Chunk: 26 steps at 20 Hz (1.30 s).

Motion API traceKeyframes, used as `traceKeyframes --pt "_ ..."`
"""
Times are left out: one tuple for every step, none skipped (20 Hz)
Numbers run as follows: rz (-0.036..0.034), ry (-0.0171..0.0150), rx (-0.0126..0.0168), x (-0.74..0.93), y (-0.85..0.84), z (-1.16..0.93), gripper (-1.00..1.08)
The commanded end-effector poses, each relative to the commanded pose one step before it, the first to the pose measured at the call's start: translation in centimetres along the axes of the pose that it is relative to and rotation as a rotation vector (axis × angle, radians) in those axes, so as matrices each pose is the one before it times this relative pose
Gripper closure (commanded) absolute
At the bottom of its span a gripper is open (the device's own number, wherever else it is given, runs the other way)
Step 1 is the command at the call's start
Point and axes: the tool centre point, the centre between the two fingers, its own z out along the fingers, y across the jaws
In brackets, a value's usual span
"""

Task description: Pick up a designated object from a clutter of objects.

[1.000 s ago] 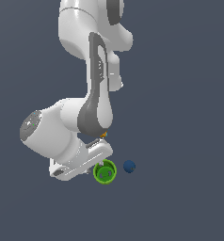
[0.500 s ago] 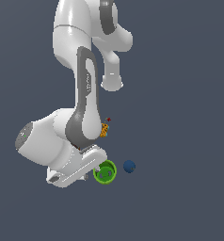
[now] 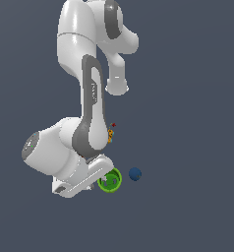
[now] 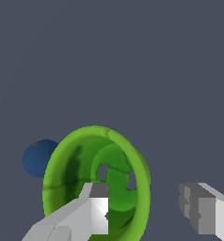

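The hand (image 4: 144, 209) is hanging open — one finger (image 4: 92, 207) sitting inside the green cup (image 4: 97, 181), its rim between the fingers.

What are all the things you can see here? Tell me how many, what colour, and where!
cup: one, bright green, right by the gripper; one finger is inside its rim.
ball: one, blue, just to the exterior view's right of the cup, apart from it.
small piece: one, orange-yellow, half hidden behind the arm.
speck: one, red, just above the orange piece; too small to tell what.
arm: one, white and grey.
gripper: one, white-grey, open.
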Motion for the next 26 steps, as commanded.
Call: traceKeyframes --pt "-0.00077 -0.00006 0.00158 -0.029 -0.044 1.109 -0.2" --pt "0.0 0.0 0.0 -0.008 0.007 0.264 -0.2" --pt "-0.00027 0.00036 0.00018 0.002 -0.013 0.141 -0.2" --pt "0.0 0.0 0.0 -0.002 0.001 0.053 -0.2" --pt "0.0 0.0 0.0 0.0 0.0 0.0 1.08" --pt "0.0 0.0 0.0 0.0 0.0 0.0 1.08" --pt "0.0 0.0 0.0 0.0 0.0 0.0 1.08" --pt "0.0 0.0 0.0 0.0 0.0 0.0 1.08" --pt "0.0 0.0 0.0 0.0 0.0 0.0 1.08" --pt "0.0 0.0 0.0 0.0 0.0 0.0 1.08" --pt "0.0 0.0 0.0 0.0 0.0 0.0 1.08" --pt "0.0 0.0 0.0 0.0 0.0 0.0 1.08" --pt "0.0 0.0 0.0 0.0 0.0 0.0 1.08" --pt "0.0 0.0 0.0 0.0 0.0 0.0 1.08" --pt "-0.00164 0.00255 -0.00204 0.15 -0.029 -0.227 1.08" --pt "0.0 0.0 0.0 0.003 -0.013 -0.026 1.08" --pt "0.0 0.0 0.0 0.009 -0.038 -0.078 1.08" --pt "0.0 0.0 0.0 0.015 -0.064 -0.131 1.08" --pt "0.0 0.0 0.0 0.022 -0.089 -0.184 1.08" --pt "0.0 0.0 0.0 0.028 -0.115 -0.238 1.08" --pt "0.00007 -0.00044 -0.00021 0.035 -0.139 -0.271 1.08" --pt "0.0 0.0 0.0 0.042 -0.169 -0.348 1.08" --pt "0.0 0.0 0.0 0.049 -0.196 -0.405 1.08" --pt "0.00007 -0.00062 -0.00031 0.057 -0.222 -0.433 1.08" --pt "0.0 0.0 0.0 0.063 -0.254 -0.524 1.08" --pt "0.0 0.0 0.0 0.071 -0.284 -0.586 1.08"
